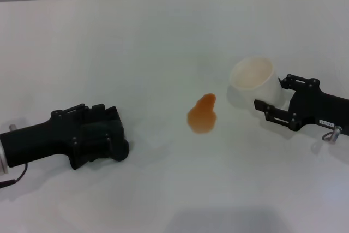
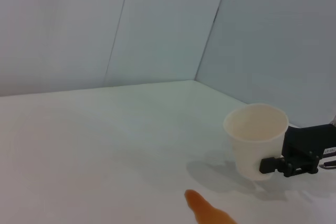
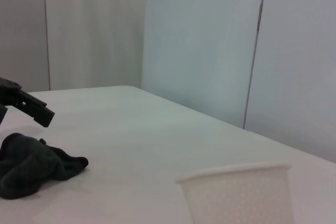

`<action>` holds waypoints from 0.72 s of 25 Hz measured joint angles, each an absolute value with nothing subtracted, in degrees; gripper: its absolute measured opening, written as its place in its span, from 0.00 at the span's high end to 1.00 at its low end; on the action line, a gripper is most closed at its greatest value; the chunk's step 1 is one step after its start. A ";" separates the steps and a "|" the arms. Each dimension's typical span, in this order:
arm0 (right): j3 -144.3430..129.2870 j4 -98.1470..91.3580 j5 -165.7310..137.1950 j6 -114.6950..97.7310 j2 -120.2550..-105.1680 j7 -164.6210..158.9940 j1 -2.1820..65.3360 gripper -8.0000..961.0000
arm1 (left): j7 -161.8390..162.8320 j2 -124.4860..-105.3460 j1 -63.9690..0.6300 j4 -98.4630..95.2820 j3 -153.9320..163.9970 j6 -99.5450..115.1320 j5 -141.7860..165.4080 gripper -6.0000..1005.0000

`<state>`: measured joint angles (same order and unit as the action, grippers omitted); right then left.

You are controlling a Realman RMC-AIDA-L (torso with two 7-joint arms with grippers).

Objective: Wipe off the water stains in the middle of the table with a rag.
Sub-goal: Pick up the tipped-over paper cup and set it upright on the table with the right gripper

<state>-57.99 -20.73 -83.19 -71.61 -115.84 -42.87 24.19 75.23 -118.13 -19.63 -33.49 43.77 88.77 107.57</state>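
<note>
Lying at the middle of the smooth white table [image 1: 163, 36], the pear-shaped orange liquid blot [image 1: 203, 114] sits right of the left gripper [image 1: 112, 137], whose fingers hover over the dark crumpled rag [image 3: 31, 165], while the right gripper [image 1: 271, 99], open-fingered, flanks a white paper cup [image 1: 252, 77].

From the head view, the rag [image 1: 103, 140] sits mostly hidden under your left gripper [image 1: 112, 137]; the left wrist view cuts off the water stains [image 2: 207, 212].
</note>
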 joint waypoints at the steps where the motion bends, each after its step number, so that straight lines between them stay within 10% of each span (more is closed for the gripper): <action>1: -58.31 -20.73 -83.27 -71.29 -115.83 -42.88 24.29 0.36 | 75.23 -118.13 -19.67 -33.49 43.77 88.77 107.57 0.13; 18: -60.92 -20.95 -83.35 -67.21 -115.66 -43.19 24.53 0.36 | 75.17 -118.14 -19.69 -33.49 43.77 88.75 107.57 0.13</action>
